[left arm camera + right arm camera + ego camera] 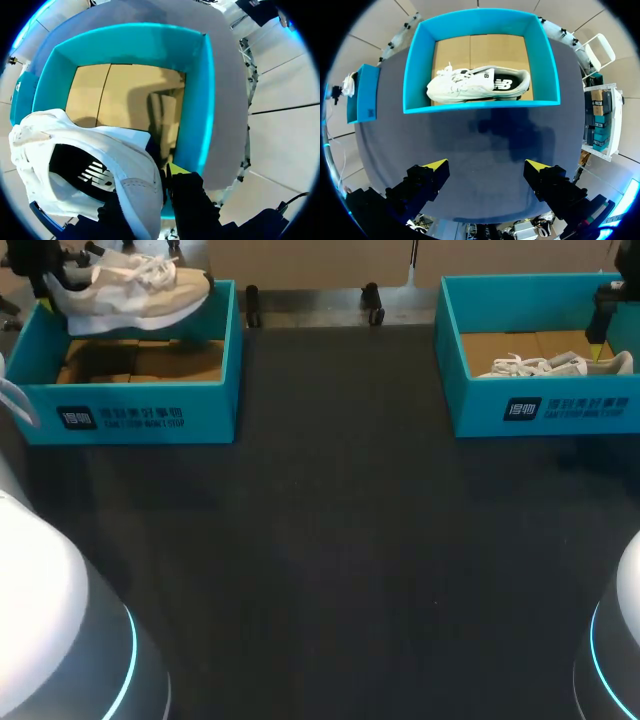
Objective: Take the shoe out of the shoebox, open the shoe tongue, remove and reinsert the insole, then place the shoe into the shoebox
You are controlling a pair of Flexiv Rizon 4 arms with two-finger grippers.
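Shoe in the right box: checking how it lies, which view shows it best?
Right wrist view: whole shoe in its box. Head view shows only its top above the wall; left wrist view, only the other shoe.

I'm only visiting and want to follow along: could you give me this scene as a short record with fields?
left hand: shut on the heel of the lifted shoe
lifted shoe: white, held above the left box
left box: teal, no shoe inside, cardboard floor showing
right hand: open, empty, raised above the table
right box: teal, second shoe standing on its sole inside
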